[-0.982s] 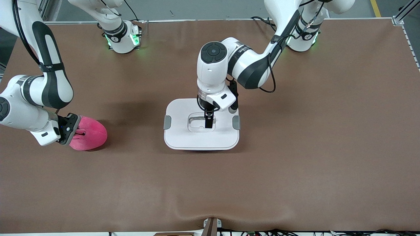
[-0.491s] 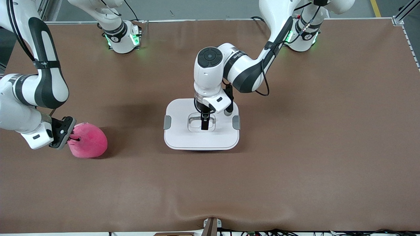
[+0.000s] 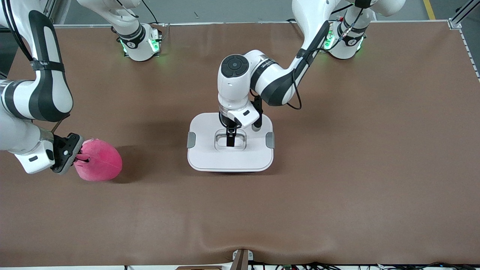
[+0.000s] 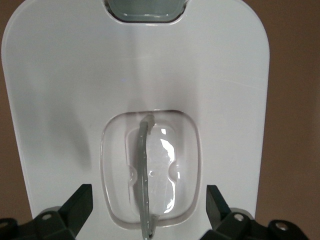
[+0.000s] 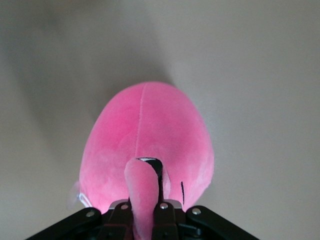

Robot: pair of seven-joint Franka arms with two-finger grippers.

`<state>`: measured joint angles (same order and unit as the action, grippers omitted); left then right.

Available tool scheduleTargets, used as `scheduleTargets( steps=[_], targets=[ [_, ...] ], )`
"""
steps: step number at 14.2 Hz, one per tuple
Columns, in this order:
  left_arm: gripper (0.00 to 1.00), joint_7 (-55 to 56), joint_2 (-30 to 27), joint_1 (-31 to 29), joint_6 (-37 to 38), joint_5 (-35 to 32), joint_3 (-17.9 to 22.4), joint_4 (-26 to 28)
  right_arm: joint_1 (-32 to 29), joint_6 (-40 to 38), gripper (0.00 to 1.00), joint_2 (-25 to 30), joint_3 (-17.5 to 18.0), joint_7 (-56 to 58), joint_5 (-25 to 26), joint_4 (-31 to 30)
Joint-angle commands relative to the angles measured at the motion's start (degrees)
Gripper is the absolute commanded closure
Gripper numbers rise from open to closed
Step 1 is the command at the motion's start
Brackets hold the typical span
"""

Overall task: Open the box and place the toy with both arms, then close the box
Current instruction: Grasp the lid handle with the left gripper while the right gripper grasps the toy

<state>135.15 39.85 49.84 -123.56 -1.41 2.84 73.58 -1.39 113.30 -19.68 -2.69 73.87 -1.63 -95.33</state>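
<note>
Fingers spread, left gripper (image 3: 229, 139) straddles the box (image 3: 230, 157) lid's handle (image 4: 146, 180); right gripper (image 3: 77, 159) pinches the toy (image 3: 100, 161).

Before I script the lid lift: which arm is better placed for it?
Left: its open gripper straddles the lid handle on the box. The right gripper is shut on the toy.

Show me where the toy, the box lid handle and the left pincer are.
toy (image 3: 101, 165): front view, on its pink plush body.
box lid handle (image 4: 145, 175): left wrist view, on the clear bar in the recess.
left pincer (image 3: 230, 139): front view, between its fingertips.
</note>
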Motion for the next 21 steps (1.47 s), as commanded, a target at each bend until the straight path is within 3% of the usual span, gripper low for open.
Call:
scheduleTargets(
  steps=[1, 8, 11, 16, 19, 21],
  targets=[
    [0.0, 1.3, 0.7, 0.6, 0.0, -0.4, 0.3, -0.7, 0.0, -2.0, 1.0, 0.7, 0.1, -3.1, -1.3, 1.6],
    [0.18, 1.6, 1.1, 0.5, 0.0, -0.4, 0.3, 0.0, 3.0, -5.8, 1.0, 0.5, 0.1, -12.4, -4.0, 5.7],
    [0.32, 1.6, 1.1, 0.5, 0.1, -0.5, 0.3, 0.3, 5.3, -7.7, 1.0, 0.5, 0.1, -18.9, -4.2, 6.9],
    [0.62, 1.7, 1.1, 0.5, 0.1, -0.5, 0.3, 0.3, 8.5, -8.9, 1.0, 0.5, 0.1, -27.4, -6.7, 9.4],
    [0.68, 1.7, 1.1, 0.5, 0.1, -0.5, 0.3, 0.5, 8.7, -9.1, 1.0, 0.5, 0.1, -31.8, -6.7, 9.5],
    [0.85, 1.7, 1.0, 0.5, 0.1, -0.5, 0.3, 0.5, 8.9, -9.1, 1.0, 0.5, 0.1, -32.5, -6.7, 9.5]
  ],
)
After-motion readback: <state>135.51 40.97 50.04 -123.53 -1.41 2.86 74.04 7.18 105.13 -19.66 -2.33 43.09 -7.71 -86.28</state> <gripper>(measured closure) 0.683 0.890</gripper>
